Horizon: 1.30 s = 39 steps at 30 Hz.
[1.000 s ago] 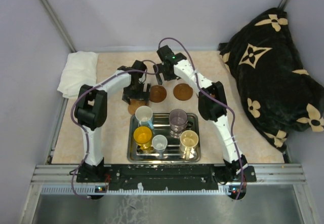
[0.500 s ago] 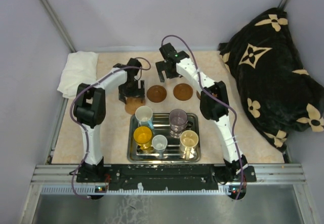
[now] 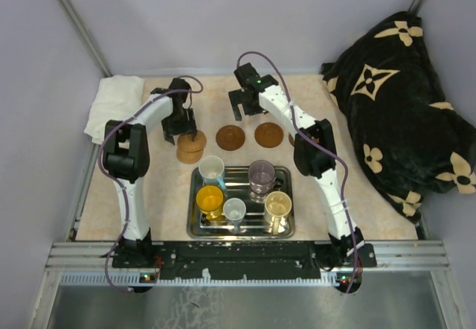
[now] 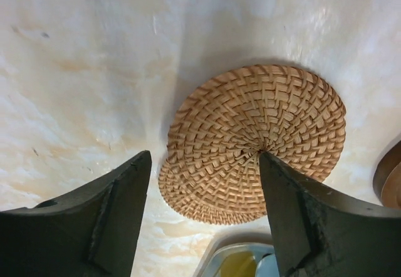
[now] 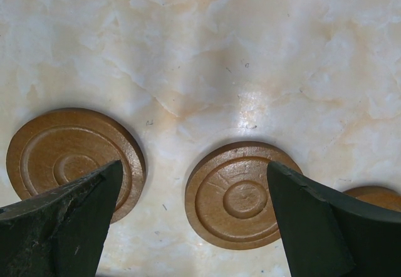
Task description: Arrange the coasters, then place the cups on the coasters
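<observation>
Two tan woven coasters (image 4: 257, 133) lie overlapped, one (image 3: 191, 147) partly on the other, just left of the tray's far corner. My left gripper (image 4: 203, 158) is open, low down at them, holding nothing; the top view shows that gripper (image 3: 180, 126) just beyond them. Two reddish-brown coasters (image 3: 231, 137) (image 3: 268, 134) lie side by side, and a third (image 5: 376, 197) peeks out beside the right arm. My right gripper (image 5: 194, 165) hangs open over bare table just beyond the brown coasters (image 5: 241, 195). Several cups stand in the tray: light blue (image 3: 211, 169), purplish-grey (image 3: 261, 174), yellow (image 3: 210, 198), small grey-white (image 3: 234, 210), cream (image 3: 277, 206).
The steel tray (image 3: 289, 195) sits at the near middle of the marbled table. A white cloth (image 3: 115, 106) lies at the far left corner. A black flowered cushion (image 3: 401, 106) fills the right side. Walls close in the back.
My left gripper has moved left and forward, staying low at the woven coasters, and its jaws have narrowed a little. The right gripper stayed in place.
</observation>
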Available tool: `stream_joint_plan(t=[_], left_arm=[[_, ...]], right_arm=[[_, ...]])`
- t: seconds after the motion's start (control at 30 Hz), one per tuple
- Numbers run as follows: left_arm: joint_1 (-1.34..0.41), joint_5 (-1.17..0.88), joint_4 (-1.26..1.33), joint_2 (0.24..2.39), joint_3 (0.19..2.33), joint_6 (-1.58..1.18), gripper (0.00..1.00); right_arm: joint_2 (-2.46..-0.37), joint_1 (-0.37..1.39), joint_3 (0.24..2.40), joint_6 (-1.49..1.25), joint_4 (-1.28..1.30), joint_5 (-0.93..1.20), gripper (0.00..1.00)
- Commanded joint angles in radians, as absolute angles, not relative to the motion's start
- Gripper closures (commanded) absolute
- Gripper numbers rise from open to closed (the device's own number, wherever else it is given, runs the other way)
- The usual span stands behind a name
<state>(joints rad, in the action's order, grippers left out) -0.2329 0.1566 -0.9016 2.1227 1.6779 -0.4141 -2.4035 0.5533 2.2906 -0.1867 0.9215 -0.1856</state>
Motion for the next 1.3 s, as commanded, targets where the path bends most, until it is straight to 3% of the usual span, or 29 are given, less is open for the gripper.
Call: stream_joint_plan(t=[0.0,0.6,0.8,1.27], left_arm=[[-0.193,0.227,-0.848,2.189,1.712,-0.421,0.22],[-0.126,0.282,-0.841,2.254,1.801,-0.489,0.14],[-0.038,0.251,-0.833,2.213,1.71,-0.523,0.13],[-0.032,0.28,-0.829,2.001,1.426,-0.556,0.14]], right_arm=[[-2.321,0.551,2.312,-0.19,0.917,-0.181,0.01],[-2.317,0.551,2.288,-0.19,0.909,-0.168,0.01],[-2.317,0.55,2.279,-0.189,0.905,-0.16,0.01],[-2.341,0.545,2.291,-0.203,0.902,-0.115,0.01]])
